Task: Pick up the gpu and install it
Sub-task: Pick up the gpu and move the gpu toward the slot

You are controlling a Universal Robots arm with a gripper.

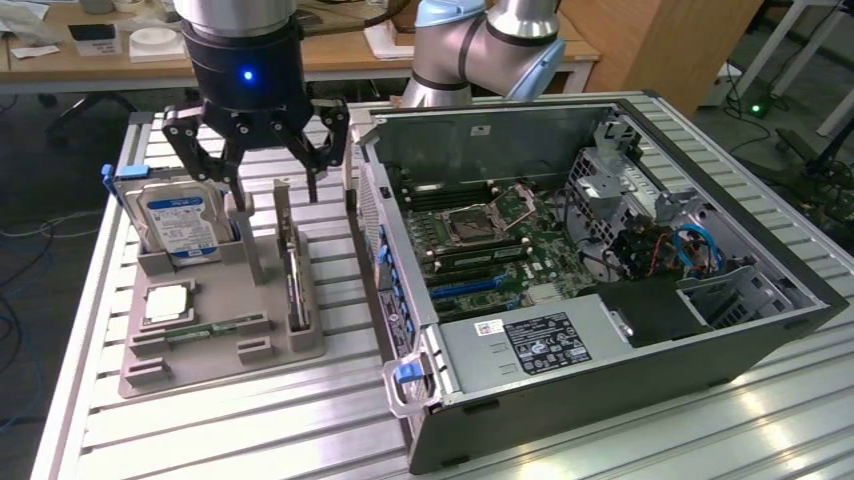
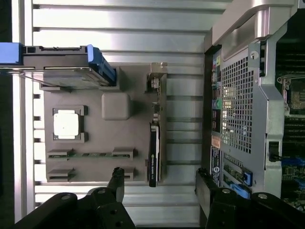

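Gpu (image 1: 287,262) stands on edge in the grey tray (image 1: 200,355). From the exterior view I see it just below my pincer (image 1: 274,195), whose fingers are spread and hold nothing. The wrist view adds the alignment: the card's thin top edge sits between the pincer (image 2: 159,183) fingers, untouched.

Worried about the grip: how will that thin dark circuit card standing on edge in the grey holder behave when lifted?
The thin dark circuit card looks rigid, so it probably lifts without flexing. Standing on edge in the grey plastic holder, it may bind if pulled crooked. Its pale metal bracket likely makes one end heavier.
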